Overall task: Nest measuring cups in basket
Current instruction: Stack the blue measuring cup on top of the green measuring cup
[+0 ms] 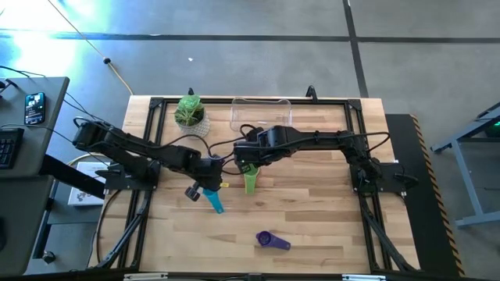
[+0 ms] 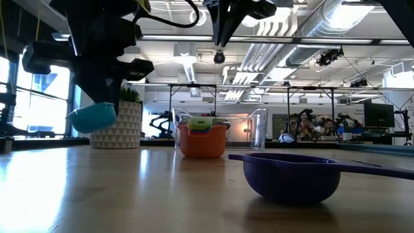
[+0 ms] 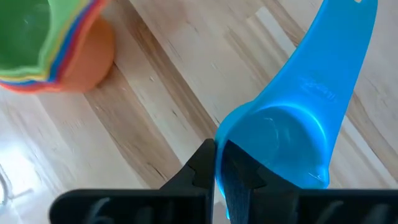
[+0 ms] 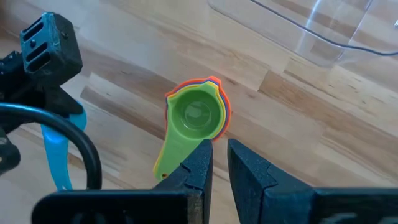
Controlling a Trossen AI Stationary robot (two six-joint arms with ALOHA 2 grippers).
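A blue measuring cup [image 3: 292,124] [image 1: 215,201] [image 2: 94,117] is in my left gripper [image 3: 219,152] [image 1: 208,182], left of the table's middle. A stack of nested cups, green on top [image 4: 196,115] [image 1: 250,183] and orange at the bottom [image 2: 202,141], rests on the wood. My right gripper [image 4: 219,149] [image 1: 248,161] hovers above the stack, fingers a narrow gap apart, holding nothing. The purple cup [image 1: 272,240] [image 2: 291,175] lies open side up toward the near edge. The clear basket [image 1: 261,113] [image 4: 323,31] sits at the far edge. My left gripper pinches the blue cup by its bowl's rim [image 3: 219,140], at the side opposite the handle, with one finger inside the bowl and one outside. The fingers come from above. The cup is lifted clear of the table, its handle [image 3: 339,56] pointing away from the gripper.
A white pot with a green plant [image 1: 190,113] [image 2: 126,123] stands left of the basket at the far edge. Bare wood lies across the near half of the table [image 1: 328,218] around the purple cup. A desk with a phone is off the table's left side.
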